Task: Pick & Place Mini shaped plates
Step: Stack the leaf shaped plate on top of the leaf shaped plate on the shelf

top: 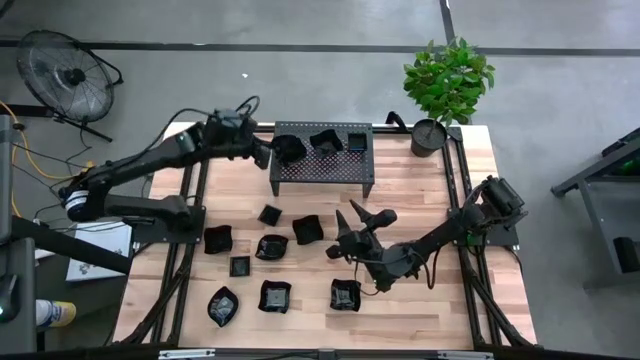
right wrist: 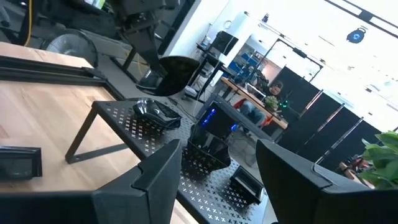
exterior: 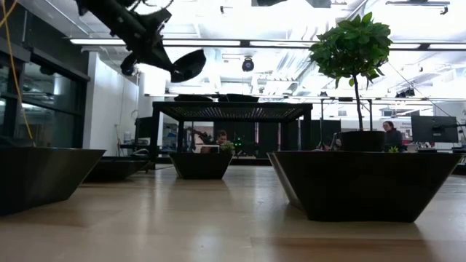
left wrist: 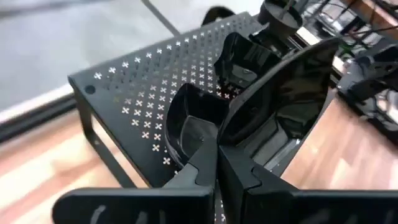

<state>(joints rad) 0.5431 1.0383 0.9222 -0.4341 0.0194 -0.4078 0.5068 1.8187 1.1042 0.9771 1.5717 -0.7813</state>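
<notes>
The black perforated rack stands at the table's far middle, with mini shaped plates on its top. My left gripper reaches in from the left, shut on one glossy black plate, which hangs over the rack's left end. The low view shows this plate above the rack. Several more plates lie on the wooden table in front of the rack. My right gripper hovers open above the table in front of the rack, pointing level toward it, with nothing between its fingers. My left gripper pinches the plate's rim between its two fingers. The fingers come slanting down from the table's left side. The plate is tilted beyond the fingertips, lifted clear of the rack top.
A potted plant stands at the rack's right end. A fan sits on the floor beyond the table's far left corner. Plates are scattered near the front middle. Bare wood lies at the table's right front.
</notes>
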